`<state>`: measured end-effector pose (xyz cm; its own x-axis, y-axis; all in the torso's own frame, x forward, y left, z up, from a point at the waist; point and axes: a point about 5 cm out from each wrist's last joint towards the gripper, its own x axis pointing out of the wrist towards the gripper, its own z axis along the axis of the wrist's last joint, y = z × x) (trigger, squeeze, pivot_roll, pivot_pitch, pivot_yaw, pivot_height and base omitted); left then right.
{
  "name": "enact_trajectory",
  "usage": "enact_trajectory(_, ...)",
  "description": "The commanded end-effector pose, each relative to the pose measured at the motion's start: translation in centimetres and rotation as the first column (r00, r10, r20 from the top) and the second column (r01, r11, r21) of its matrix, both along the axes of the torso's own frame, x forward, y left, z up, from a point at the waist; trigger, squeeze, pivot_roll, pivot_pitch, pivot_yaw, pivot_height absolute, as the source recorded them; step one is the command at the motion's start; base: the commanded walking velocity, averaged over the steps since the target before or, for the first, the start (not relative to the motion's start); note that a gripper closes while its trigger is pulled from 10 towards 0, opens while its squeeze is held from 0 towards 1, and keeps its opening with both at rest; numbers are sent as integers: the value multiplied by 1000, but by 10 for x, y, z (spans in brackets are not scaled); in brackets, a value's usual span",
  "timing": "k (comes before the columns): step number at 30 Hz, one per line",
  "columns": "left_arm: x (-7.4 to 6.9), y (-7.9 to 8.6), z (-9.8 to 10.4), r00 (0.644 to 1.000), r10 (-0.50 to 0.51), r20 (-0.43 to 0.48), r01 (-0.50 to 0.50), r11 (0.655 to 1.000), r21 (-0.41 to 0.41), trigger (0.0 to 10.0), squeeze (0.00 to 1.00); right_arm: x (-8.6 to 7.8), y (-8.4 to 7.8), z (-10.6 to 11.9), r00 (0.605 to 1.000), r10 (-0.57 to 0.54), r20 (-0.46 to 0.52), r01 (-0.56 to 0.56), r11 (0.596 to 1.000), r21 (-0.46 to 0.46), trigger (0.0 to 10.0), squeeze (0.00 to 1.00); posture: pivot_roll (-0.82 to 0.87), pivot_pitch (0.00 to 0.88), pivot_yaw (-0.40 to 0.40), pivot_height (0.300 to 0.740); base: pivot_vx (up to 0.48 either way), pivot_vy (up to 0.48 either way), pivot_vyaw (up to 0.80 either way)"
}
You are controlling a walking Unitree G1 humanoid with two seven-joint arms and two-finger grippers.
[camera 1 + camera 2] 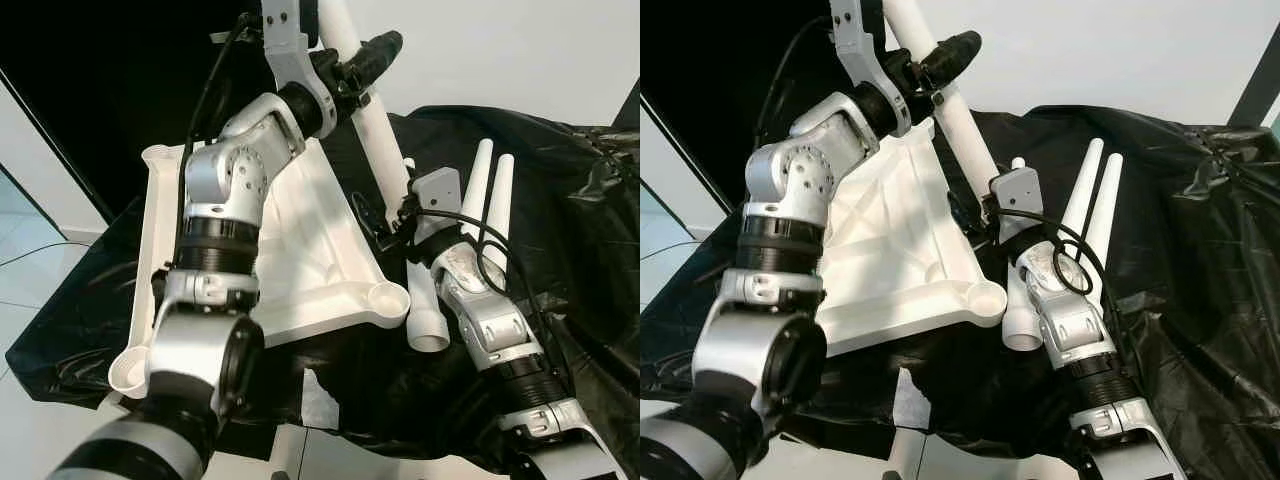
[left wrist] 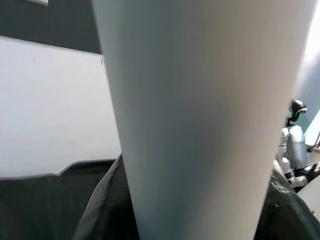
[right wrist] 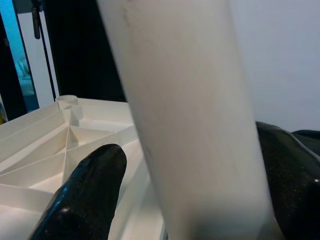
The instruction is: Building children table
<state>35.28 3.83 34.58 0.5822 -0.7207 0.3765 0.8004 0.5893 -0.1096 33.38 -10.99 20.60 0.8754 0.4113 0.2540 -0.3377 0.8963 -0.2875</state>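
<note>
- Above the black-draped work surface (image 1: 560, 200), the robot holds one long white table leg (image 1: 385, 150) with the left gripper; its long axis runs steeply, leaning from its upper end near the left arm down and to the robot's right, to a lower end at the right gripper.
- Up high, the left gripper (image 1: 365, 62) is clamped round the leg's upper part, black fingers wrapped across the tube; the left wrist view looks straight along the pale shaft.
- Lower down, the right gripper (image 1: 985, 205) is open around the same leg near its lower end; one black finger (image 3: 87, 192) shows beside the tube in the right wrist view, standing clear of it.
- Just left of the held leg's lower end lies the upturned white tabletop (image 1: 310, 230), ribbed underside up, with a round corner socket (image 1: 388, 298) right beside a spare leg's open end.
- Judged from this, the coming move turns on bringing the held leg's lower end over that socket; the right gripper is nearer to it.
- Three spare legs (image 1: 488, 205) rest on the cloth, to the right of the held leg.
</note>
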Motion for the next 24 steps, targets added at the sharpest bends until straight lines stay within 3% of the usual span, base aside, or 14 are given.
enact_trajectory(1,-7,-5,7,998,-18,65,17,1000,14,10000,0,2,5,-1,1000,9,-24,-9,1000,4,10000,0,-24,0,59,740,0,0,0)
enact_trajectory(5,-23,-26,-3,987,16,161,-34,993,109,10000,0,9,9,7,998,15,-60,-18,998,-57,10000,0,-21,0,53,740,0,0,0)
enact_trajectory(13,-31,-37,-11,979,24,203,-57,986,158,10000,0,11,12,9,996,28,-86,-41,988,-149,10000,0,-20,0,48,740,0,0,0)
enact_trajectory(20,-33,-39,-10,976,36,215,-71,985,157,10000,0,10,12,5,993,26,-114,-44,986,-163,10000,0,-20,0,48,740,0,0,0)
enact_trajectory(22,-35,-40,-11,974,39,225,-77,984,159,10000,0,10,13,5,993,21,-119,-42,984,-174,4471,0,-22,0,52,740,0,0,0)
enact_trajectory(23,-35,-40,-11,974,39,225,-77,984,159,10000,0,10,13,5,993,21,-119,-42,984,-174,4471,0,-22,0,52,740,0,0,0)
enact_trajectory(24,-35,-41,-11,973,39,227,-77,984,162,10000,0,10,12,6,994,16,-107,-36,982,-186,706,0,-23,0,53,740,0,0,0)
